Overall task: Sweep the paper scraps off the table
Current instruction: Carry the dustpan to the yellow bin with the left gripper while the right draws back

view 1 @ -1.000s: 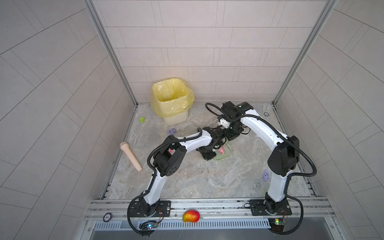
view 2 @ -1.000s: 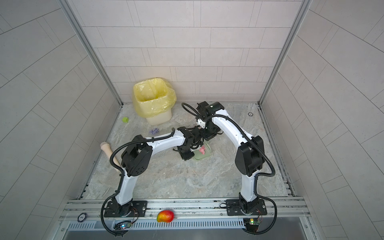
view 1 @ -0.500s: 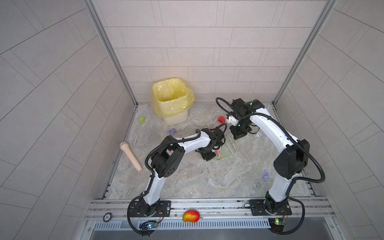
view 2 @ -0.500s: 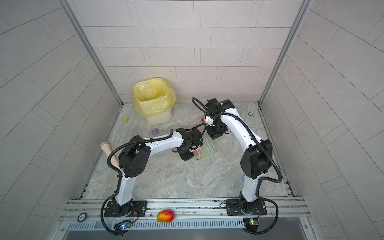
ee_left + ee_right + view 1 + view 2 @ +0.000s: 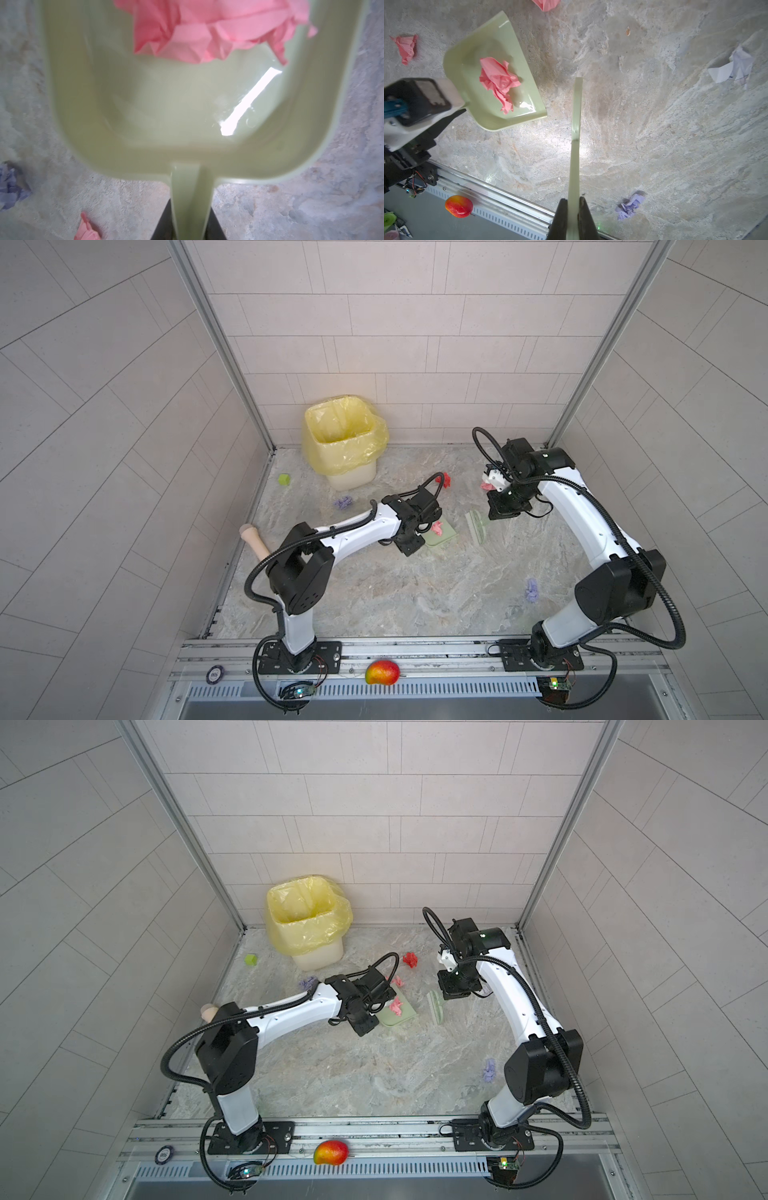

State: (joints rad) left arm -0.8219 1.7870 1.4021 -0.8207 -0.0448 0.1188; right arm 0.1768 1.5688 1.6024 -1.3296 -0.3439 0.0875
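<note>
Both top views: my wrists hide the jaws; a pink scrap [image 5: 436,527] lies in the dustpan [image 5: 449,536] on the table [image 5: 374,593]. Left wrist: my left gripper [image 5: 191,226], cropped, pinches the dustpan's handle. Right wrist: my right gripper [image 5: 573,216] clamps the brush [image 5: 576,124]; a purple scrap [image 5: 630,205] lies near.

Both top views look down from high over the whole table [image 5: 415,593]; both wrist views, close above it, share the dustpan [image 5: 467,68].
</note>
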